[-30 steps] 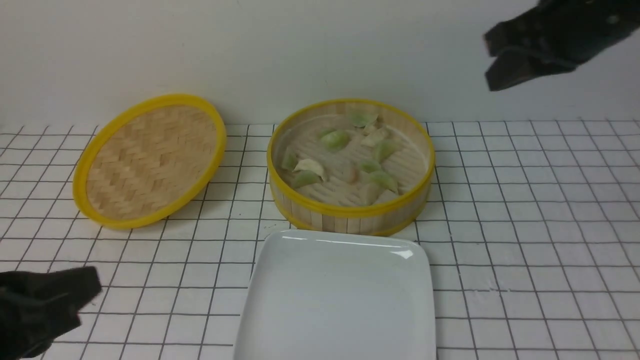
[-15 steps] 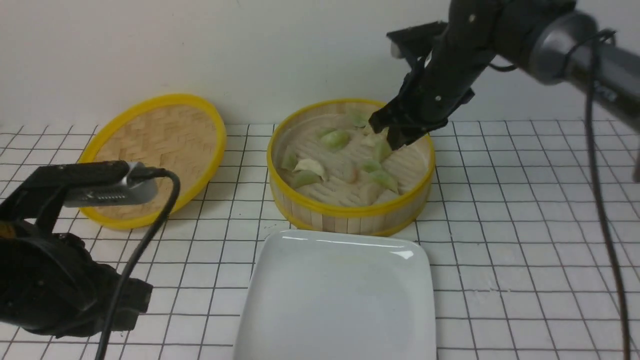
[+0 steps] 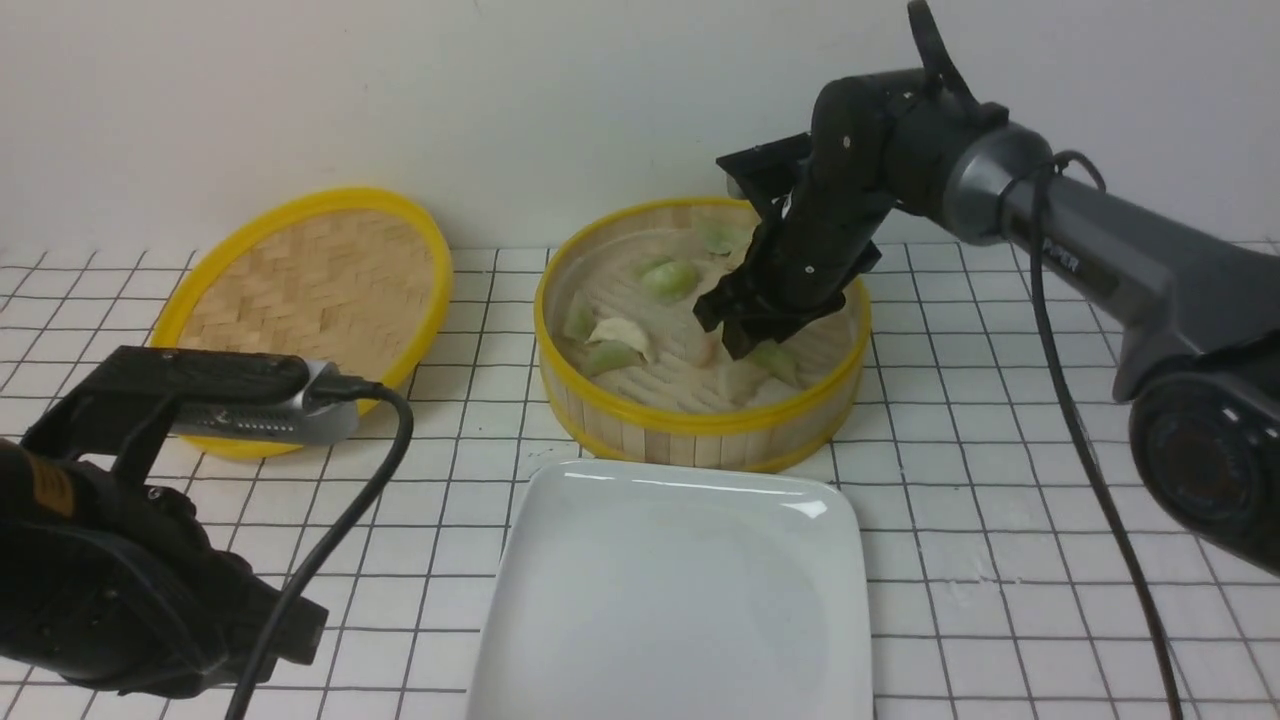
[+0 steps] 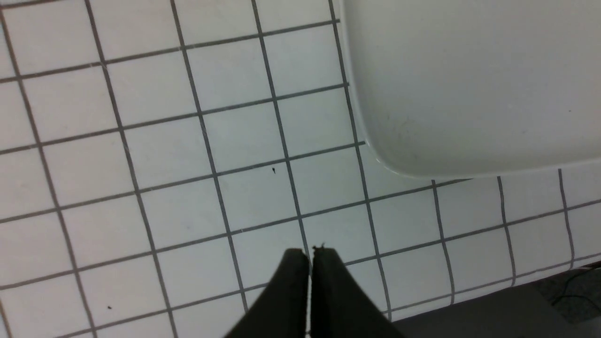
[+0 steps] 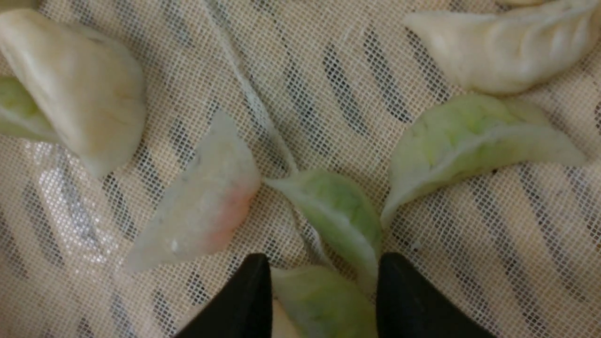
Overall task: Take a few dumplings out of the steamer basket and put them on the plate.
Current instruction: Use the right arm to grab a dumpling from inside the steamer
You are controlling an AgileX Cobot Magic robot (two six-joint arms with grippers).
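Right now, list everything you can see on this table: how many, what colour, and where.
Round bamboo steamer basket with yellow rims: one, tan, centre back.
Crescent-shaped toy dumplings: several, mostly pale green, some cream, one pinkish, inside the basket.
Glossy white rounded-square plate: one, white, in front of the basket.
Flat woven bamboo lid: one, yellow-rimmed, left of the basket.
Grid-lined tablecloth: one, white, under everything.
Left gripper: black, shut, above the tablecloth beside the plate.
Right gripper: black, open, in the basket astride a green dumpling.
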